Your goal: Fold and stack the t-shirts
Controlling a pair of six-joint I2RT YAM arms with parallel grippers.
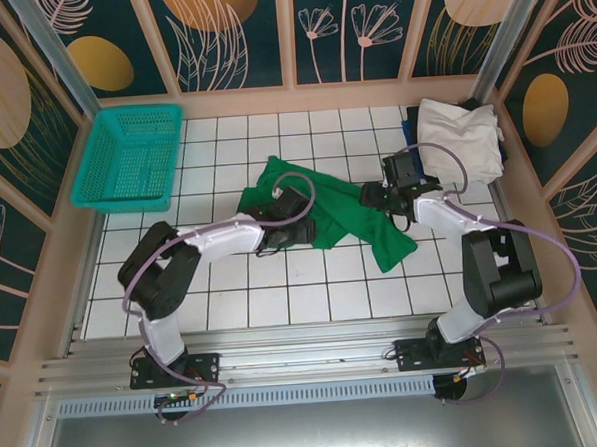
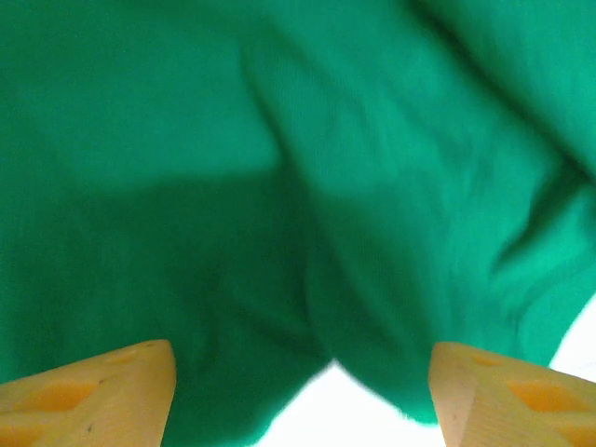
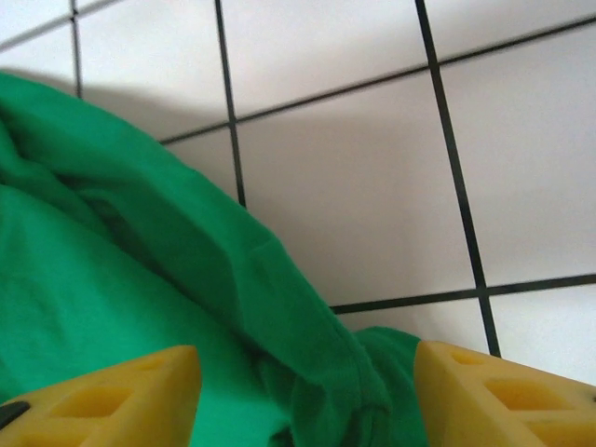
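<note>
The green shirt (image 1: 328, 217) lies crumpled in the middle of the bench (image 1: 282, 294), between the two arms. The left gripper (image 2: 300, 358) stands wide over its left part, gripping nothing. The right gripper (image 3: 307, 358) stands wide over its right edge, also empty. The white shirt (image 1: 459, 135) sits in the far right corner, and the basket (image 1: 127, 200) is at the far left.
</note>
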